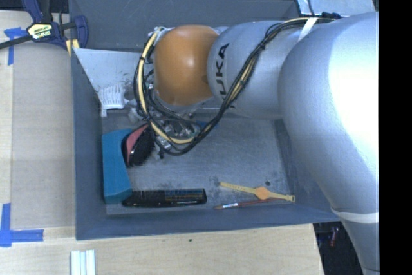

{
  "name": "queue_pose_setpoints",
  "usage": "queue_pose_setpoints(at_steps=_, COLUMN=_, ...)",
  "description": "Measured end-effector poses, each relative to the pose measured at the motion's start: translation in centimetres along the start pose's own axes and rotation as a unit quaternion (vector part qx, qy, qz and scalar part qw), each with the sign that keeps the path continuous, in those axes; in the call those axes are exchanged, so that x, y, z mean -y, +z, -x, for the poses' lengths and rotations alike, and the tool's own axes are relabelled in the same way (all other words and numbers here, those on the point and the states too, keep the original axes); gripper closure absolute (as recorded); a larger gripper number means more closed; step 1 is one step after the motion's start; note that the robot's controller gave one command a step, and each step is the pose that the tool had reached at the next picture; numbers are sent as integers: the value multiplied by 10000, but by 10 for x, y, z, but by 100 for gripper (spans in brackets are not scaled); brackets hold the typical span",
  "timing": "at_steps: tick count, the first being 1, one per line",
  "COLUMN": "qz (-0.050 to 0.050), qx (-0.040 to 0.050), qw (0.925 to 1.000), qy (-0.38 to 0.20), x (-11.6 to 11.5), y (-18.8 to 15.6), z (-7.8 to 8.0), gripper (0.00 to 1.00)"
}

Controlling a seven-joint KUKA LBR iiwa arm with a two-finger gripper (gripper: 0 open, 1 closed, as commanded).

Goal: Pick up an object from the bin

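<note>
the gripper [156, 131] sits low in the left half of the bin [193, 228], just beside a dark red-and-black thing [138, 146] that leans on a blue block [115, 167]. spread or pinching, i cannot tell. nothing seems lifted, so the pick probably remains.

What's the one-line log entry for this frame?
wrist over left of bin | nearest: red-black item, blue block | grasp: cannot tell | front: black comb, yellow stick

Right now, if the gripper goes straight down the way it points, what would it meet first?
Most likely the red and black object beside the blue block, at the bin's left; the gripper hangs just over it. Depth is unclear, so I am not sure.
</note>
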State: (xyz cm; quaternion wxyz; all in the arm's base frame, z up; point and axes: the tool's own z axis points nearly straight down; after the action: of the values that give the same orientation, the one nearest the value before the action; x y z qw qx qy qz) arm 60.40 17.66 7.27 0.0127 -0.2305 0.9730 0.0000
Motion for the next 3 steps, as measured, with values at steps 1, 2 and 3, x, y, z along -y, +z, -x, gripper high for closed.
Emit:
queue_pose_setpoints(at_steps=1, qz=14, qx=-9, qw=9997, qy=258, x=-1, y=-1, z=0, gripper=0)
queue_pose_setpoints(at_steps=2, qz=16, qx=-66, qw=9996, qy=265, x=-2, y=-23, z=-3, gripper=0)
queue_pose_setpoints(at_steps=3, qz=1, qx=28, qw=9999, qy=102, x=-8, y=-56, z=0, gripper=0)
